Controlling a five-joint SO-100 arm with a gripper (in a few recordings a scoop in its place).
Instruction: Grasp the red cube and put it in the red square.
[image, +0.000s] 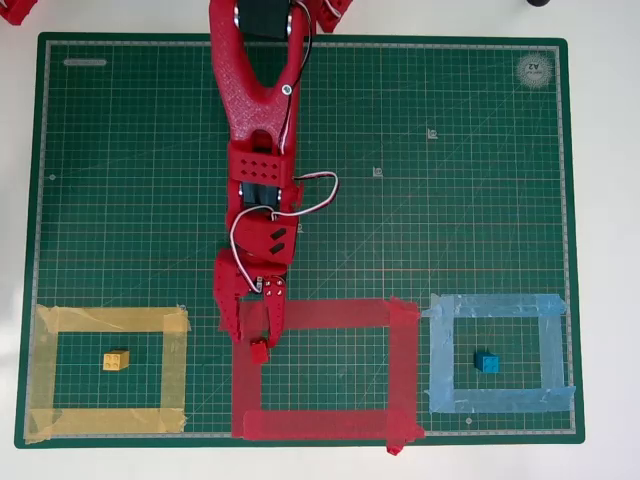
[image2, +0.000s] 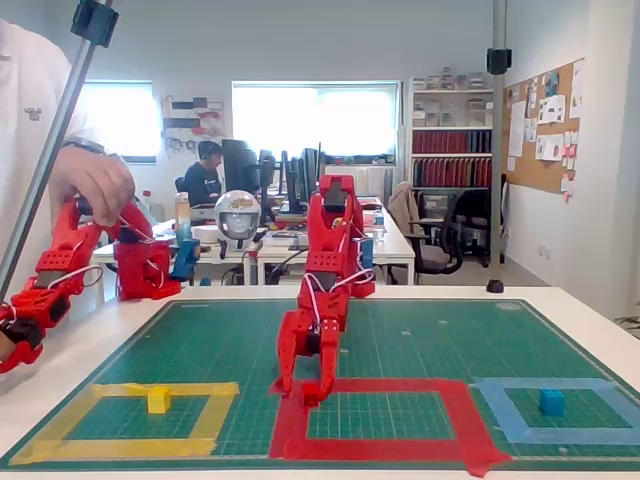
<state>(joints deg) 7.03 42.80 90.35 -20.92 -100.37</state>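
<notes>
Gripper (image: 252, 340) part open at red cube (image: 259, 351) – at red square (image: 400, 362) inner left edge.

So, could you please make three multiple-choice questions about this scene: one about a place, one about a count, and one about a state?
1. Where is the red cube?
A. at the inner left edge of the red square, under the tool's tips
B. inside the yellow tape outline
C. outside the mat

2. How many tape outlines lie on the green mat?
A. two
B. three
C. four

3. What is the state of the tool?
A. raised high and wide open
B. low at the mat, with its fingers around the red cube
C. resting inside the light-blue outline

Answers:
1. A, as the overhead view shows the cube just inside the left red strip.
2. B, as there is one yellow, one red and one light-blue outline.
3. B, as both views show the tips down at the cube.
</notes>
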